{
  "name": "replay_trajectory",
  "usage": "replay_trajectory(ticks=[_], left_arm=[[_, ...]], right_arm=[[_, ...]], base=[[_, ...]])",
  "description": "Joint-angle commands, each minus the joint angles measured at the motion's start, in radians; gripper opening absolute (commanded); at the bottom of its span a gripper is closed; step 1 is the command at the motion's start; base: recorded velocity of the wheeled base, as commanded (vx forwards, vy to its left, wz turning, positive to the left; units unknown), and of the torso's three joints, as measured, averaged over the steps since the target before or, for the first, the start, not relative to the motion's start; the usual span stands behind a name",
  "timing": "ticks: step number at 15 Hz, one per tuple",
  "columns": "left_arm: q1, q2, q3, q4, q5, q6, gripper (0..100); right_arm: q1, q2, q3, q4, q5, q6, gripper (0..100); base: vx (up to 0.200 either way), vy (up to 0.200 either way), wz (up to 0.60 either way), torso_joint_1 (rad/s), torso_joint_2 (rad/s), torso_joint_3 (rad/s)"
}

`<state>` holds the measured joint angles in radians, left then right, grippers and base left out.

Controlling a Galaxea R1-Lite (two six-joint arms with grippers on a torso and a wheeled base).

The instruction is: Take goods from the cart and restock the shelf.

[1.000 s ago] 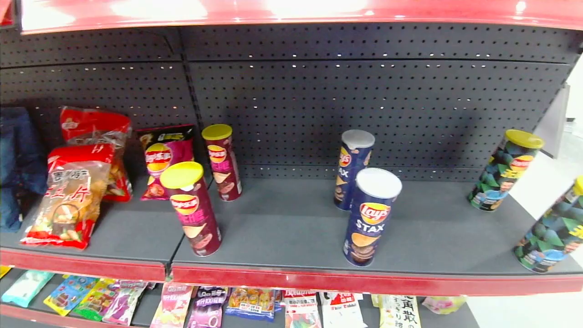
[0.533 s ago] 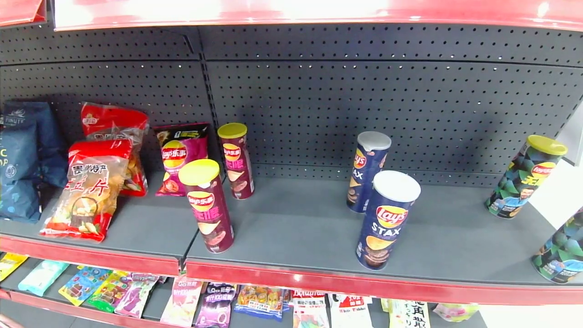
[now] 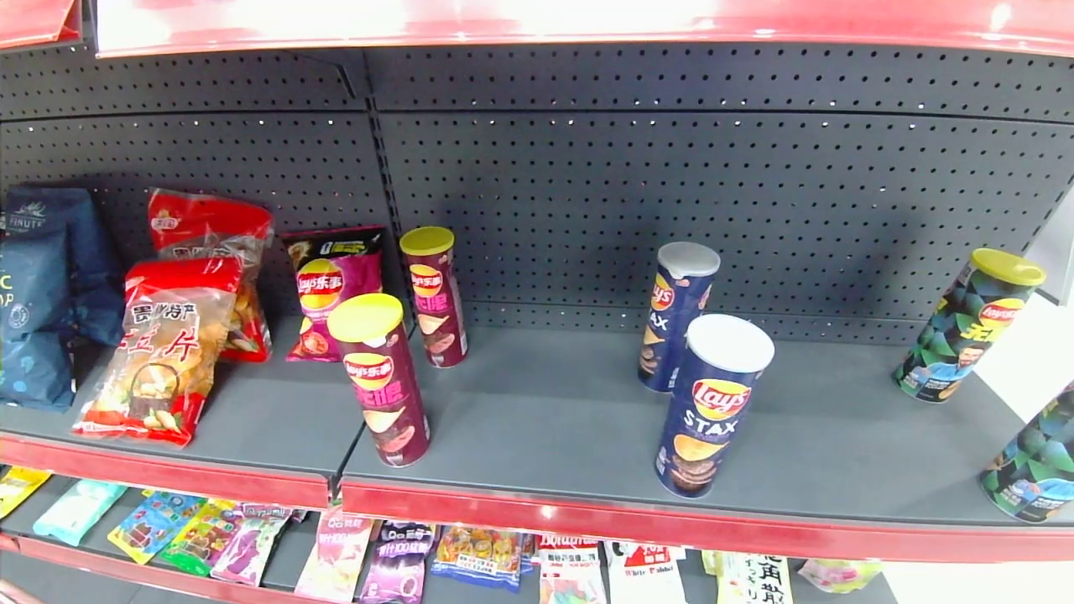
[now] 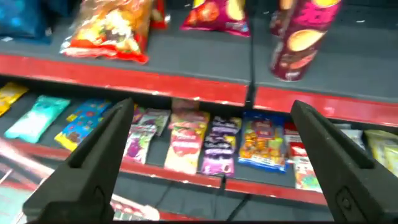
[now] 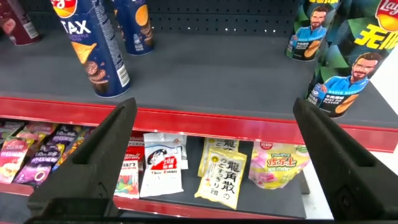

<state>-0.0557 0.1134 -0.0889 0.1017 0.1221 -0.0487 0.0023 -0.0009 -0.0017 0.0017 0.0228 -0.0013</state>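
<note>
The shelf [image 3: 545, 436] runs across the middle of the head view, with a big bare spot in its middle. That spot looks like the best place for new goods. The left claw [image 4: 211, 104] is spread wide and holds nothing. The right claw [image 5: 214, 102] is spread wide and holds nothing too. So I think the goods must be fetched from the cart first. Both claws sit low, in front of the red lip [image 3: 587, 520] along the shelf's front edge. A claw that comes in too low could bang into that lip, or knock the small bags [image 3: 470, 558] on the row below it. The purple can [image 3: 382, 382] stands left of the middle and the blue can [image 3: 713, 403] stands right of the middle. Both are tall and thin and close to the front edge, so a bump from an arm could tip them over. The green can [image 3: 1032, 466] at the lower right of the frame stands near the shelf's end and could be pushed off.
</note>
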Motion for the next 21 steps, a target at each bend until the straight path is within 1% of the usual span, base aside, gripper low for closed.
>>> replay_trajectory(ticks=[1, 2, 3, 4, 5, 8, 9, 10, 13, 16, 17, 18, 19, 20, 21], left_arm=[[0.02, -0.038, 0.015, 0.001, 0.007, 0.004, 100], [0.022, -0.044, 0.029, -0.017, -0.022, 0.015, 100], [0.022, -0.044, 0.074, -0.094, -0.102, 0.02, 100], [0.039, -0.063, 0.089, -0.105, -0.191, 0.04, 100], [0.05, -0.084, 0.083, -0.085, -0.231, 0.075, 100], [0.057, -0.106, 0.084, -0.088, -0.22, 0.059, 100], [0.059, -0.107, 0.084, -0.091, -0.211, 0.058, 100], [0.059, -0.107, 0.084, -0.091, -0.187, 0.056, 100], [0.059, -0.107, 0.084, -0.091, -0.187, 0.058, 100], [0.059, -0.107, 0.084, -0.091, -0.187, 0.058, 100], [0.059, -0.107, 0.084, -0.091, -0.187, 0.058, 100], [0.059, -0.107, 0.084, -0.091, -0.187, 0.058, 100], [0.059, -0.107, 0.084, -0.091, -0.187, 0.058, 100], [0.059, -0.107, 0.084, -0.091, -0.187, 0.058, 100], [0.059, -0.107, 0.084, -0.091, -0.187, 0.058, 100]], right_arm=[[0.001, 0.001, 0.0, 0.0, 0.0, 0.0, 100], [0.001, 0.001, 0.0, 0.0, 0.0, 0.0, 100], [0.001, 0.001, 0.0, 0.0, 0.0, 0.0, 100], [0.001, 0.001, 0.0, 0.0, 0.0, 0.0, 100], [0.001, 0.001, 0.0, 0.0, 0.0, 0.001, 100], [0.001, 0.001, 0.0, 0.0, 0.0, 0.0, 100], [0.001, 0.001, 0.0, 0.0, 0.0, 0.0, 100], [0.001, 0.001, 0.0, 0.0, 0.0, 0.0, 100], [0.001, 0.001, 0.0, 0.0, -0.001, -0.002, 100], [0.001, 0.001, 0.0, -0.003, 0.031, -0.008, 100], [0.005, 0.015, -0.047, -0.014, 0.062, 0.009, 100], [0.024, 0.133, -0.189, -0.002, 0.109, 0.06, 100], [0.027, 0.234, -0.27, -0.002, 0.108, 0.099, 100], [0.051, 0.403, -0.389, 0.0, 0.123, 0.109, 100], [0.065, 0.453, -0.406, -0.003, 0.128, 0.098, 100]], base=[[0.0, 0.0, 0.0, 0.0, 0.0, 0.0], [0.0, 0.0, 0.0, 0.0, 0.0, 0.0], [0.0, 0.0, 0.0, 0.0, 0.0, 0.0], [0.0, 0.0, 0.0, 0.0, 0.0, 0.0], [0.0, 0.0, 0.0, 0.0, 0.0, 0.0], [0.0, 0.0, 0.0, 0.0, 0.0, 0.0], [0.0, 0.0, 0.0, 0.0, 0.0, 0.0], [0.0, 0.0, 0.0, 0.0, 0.0, 0.0], [0.0, 0.0, 0.0, 0.0, 0.0, 0.0], [0.0, 0.0, 0.0, 0.0, 0.0, 0.0], [0.0, 0.0, 0.0, 0.0, 0.0, 0.0], [0.0, 0.0, 0.0, 0.0, 0.0, 0.0], [0.0, 0.0, 0.0, 0.0, 0.0, 0.0], [0.0, 0.0, 0.0, 0.0, 0.0, 0.0], [0.0, 0.0, 0.0, 0.0, 0.0, 0.0]])
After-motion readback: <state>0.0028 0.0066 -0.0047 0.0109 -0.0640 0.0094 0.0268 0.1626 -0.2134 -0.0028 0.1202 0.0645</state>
